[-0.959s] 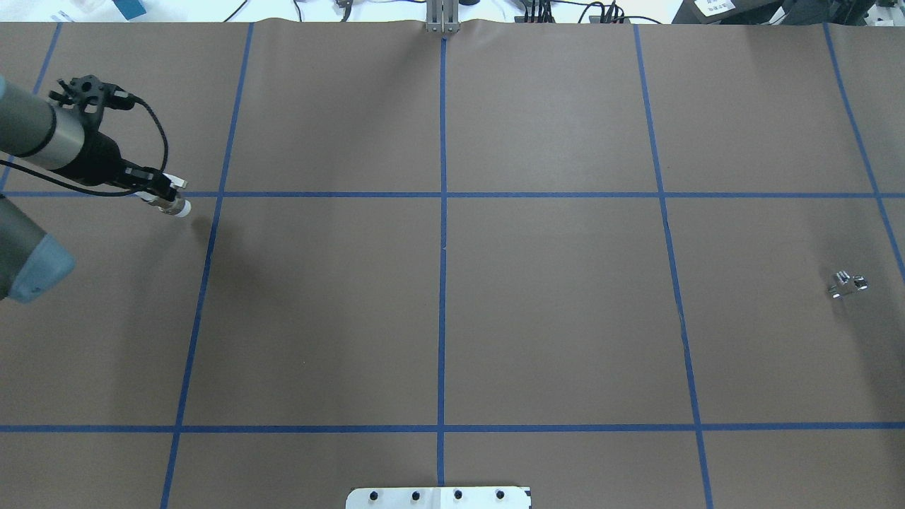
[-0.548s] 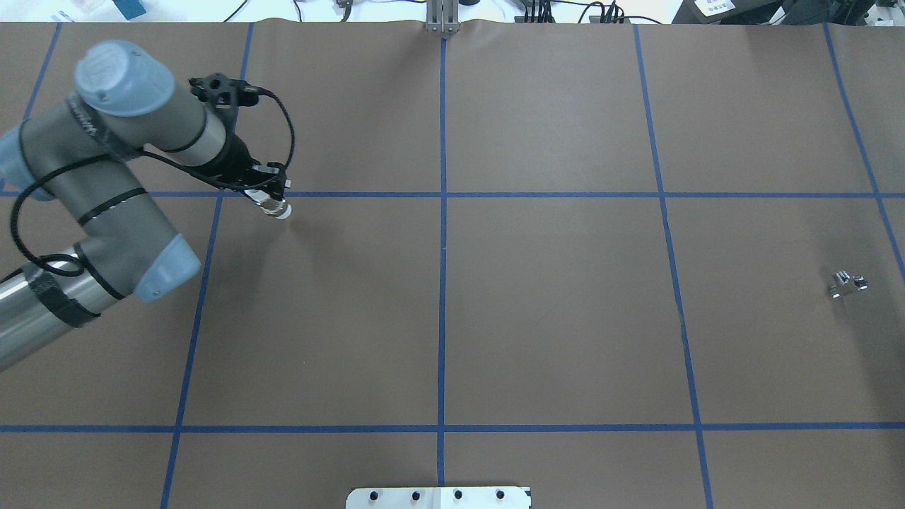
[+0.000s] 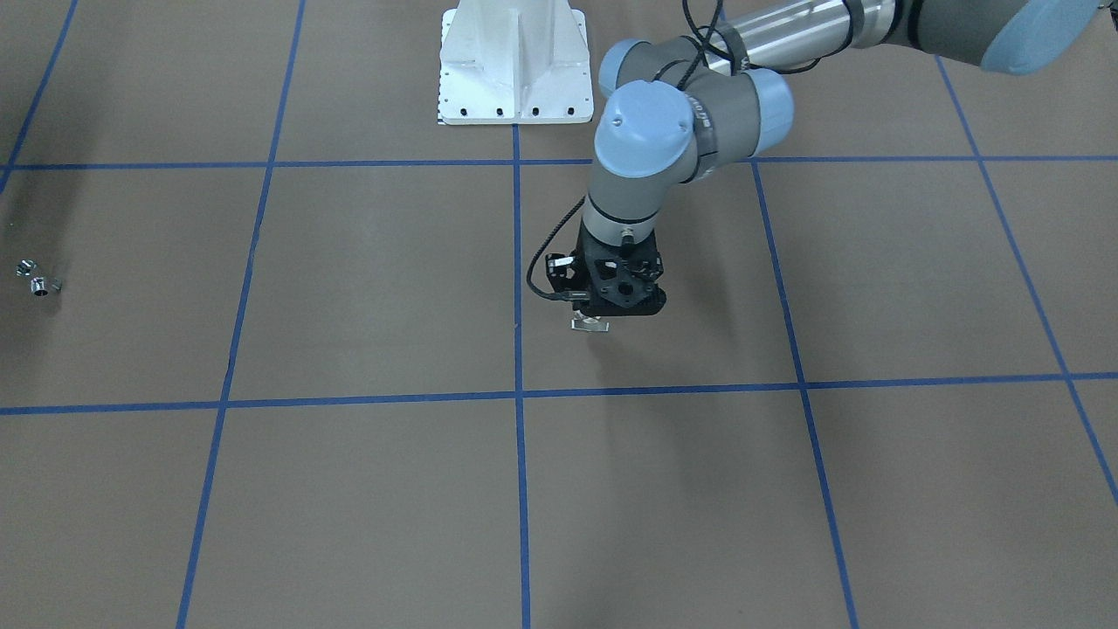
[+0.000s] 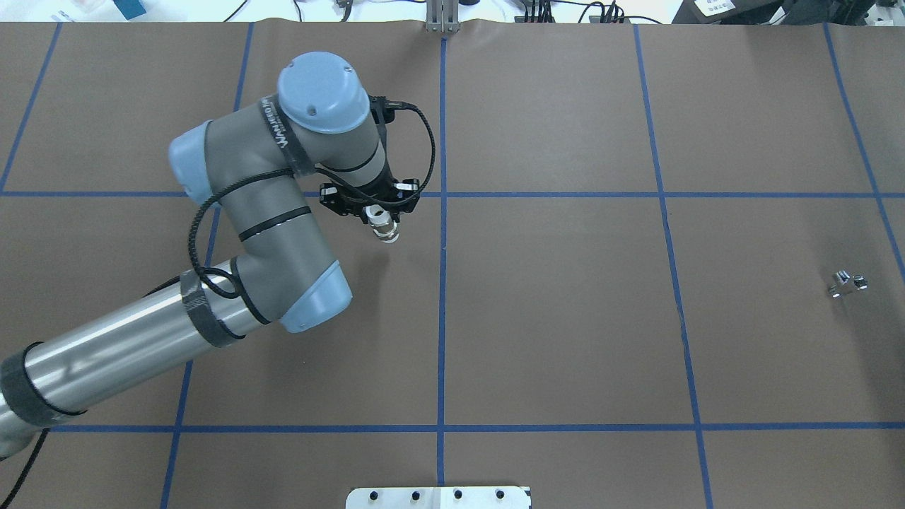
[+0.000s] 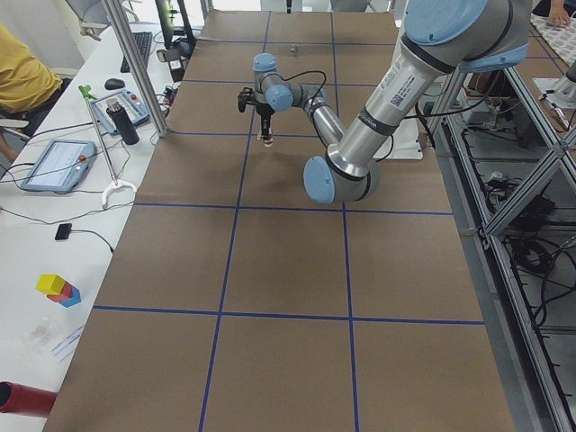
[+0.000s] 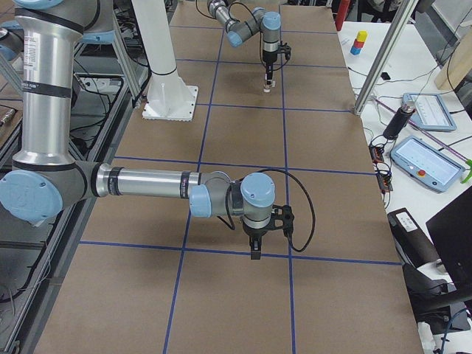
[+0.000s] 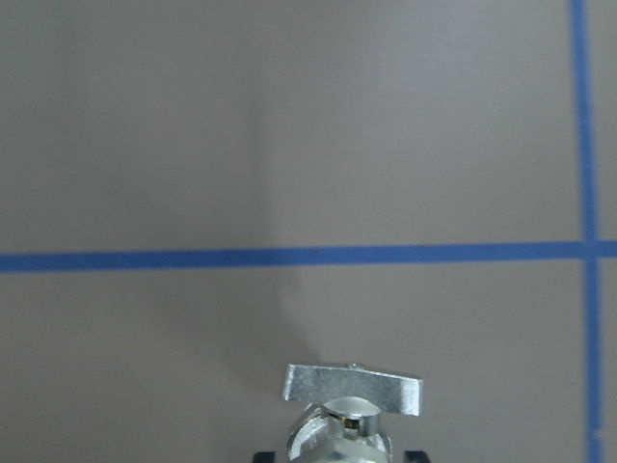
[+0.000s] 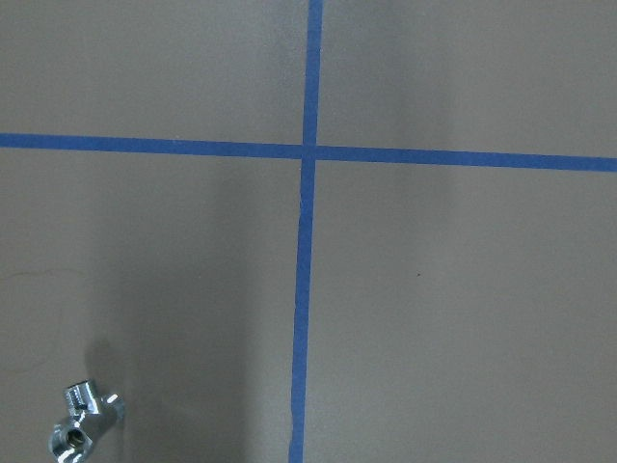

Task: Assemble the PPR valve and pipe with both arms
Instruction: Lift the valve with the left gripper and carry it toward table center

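My left gripper (image 4: 380, 218) is shut on the PPR valve (image 4: 386, 230) and holds it above the table, just left of the centre tape line. The valve's white ring end shows in the overhead view, and its flat pale tab shows in the front view (image 3: 590, 325) and the left wrist view (image 7: 353, 391). The pipe (image 4: 847, 284), a small chrome elbow, lies alone at the far right of the table. It also shows in the front view (image 3: 35, 281) and the right wrist view (image 8: 82, 429). My right gripper (image 6: 255, 254) hangs over the table near the pipe's end. I cannot tell whether it is open or shut.
The white pedestal base (image 3: 514, 61) stands at the robot's side of the table. Blue tape lines (image 4: 442, 283) divide the brown table cover into squares. A desk with tablets (image 5: 58, 162) runs along the operators' side, and a metal post (image 5: 135, 63) stands at its edge.
My left arm has swept right from the table's left edge to near the centre line, carrying the valve. The pipe has not moved.
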Controlling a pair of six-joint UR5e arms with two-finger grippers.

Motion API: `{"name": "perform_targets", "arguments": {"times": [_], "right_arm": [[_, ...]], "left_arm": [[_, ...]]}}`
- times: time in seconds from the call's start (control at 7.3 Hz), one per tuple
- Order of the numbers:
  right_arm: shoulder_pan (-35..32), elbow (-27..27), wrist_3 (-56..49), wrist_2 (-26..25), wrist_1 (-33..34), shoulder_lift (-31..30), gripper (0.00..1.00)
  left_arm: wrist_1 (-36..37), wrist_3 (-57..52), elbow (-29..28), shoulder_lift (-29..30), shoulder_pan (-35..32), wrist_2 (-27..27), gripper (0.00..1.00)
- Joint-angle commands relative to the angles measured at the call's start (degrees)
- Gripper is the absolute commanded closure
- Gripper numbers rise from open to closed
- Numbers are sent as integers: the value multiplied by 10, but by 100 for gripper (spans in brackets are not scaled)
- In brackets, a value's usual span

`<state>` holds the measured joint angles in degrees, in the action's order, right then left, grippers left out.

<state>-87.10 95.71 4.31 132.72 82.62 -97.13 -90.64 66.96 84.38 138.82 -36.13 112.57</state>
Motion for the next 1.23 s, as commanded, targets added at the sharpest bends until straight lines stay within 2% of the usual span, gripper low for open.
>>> {"name": "perform_targets", "arguments": {"times": [0.0,0.27,0.41,0.82,0.96,1.1], "right_arm": [[0,0,0,0,0,0,0],[0,-2,0,0,0,0,0],[0,-2,0,0,0,0,0],[0,-2,0,0,0,0,0],[0,-2,0,0,0,0,0],[0,0,0,0,0,0,0]], "left_arm": [[-1,38,-127,110,29,-30,100],[-13,20,-134,107,37,-30,100],[-13,1,-133,104,37,-30,91],[-14,-11,-133,100,37,-30,85],[-23,-13,-133,94,37,-30,64],[-49,-21,-133,83,37,-30,39]]}}
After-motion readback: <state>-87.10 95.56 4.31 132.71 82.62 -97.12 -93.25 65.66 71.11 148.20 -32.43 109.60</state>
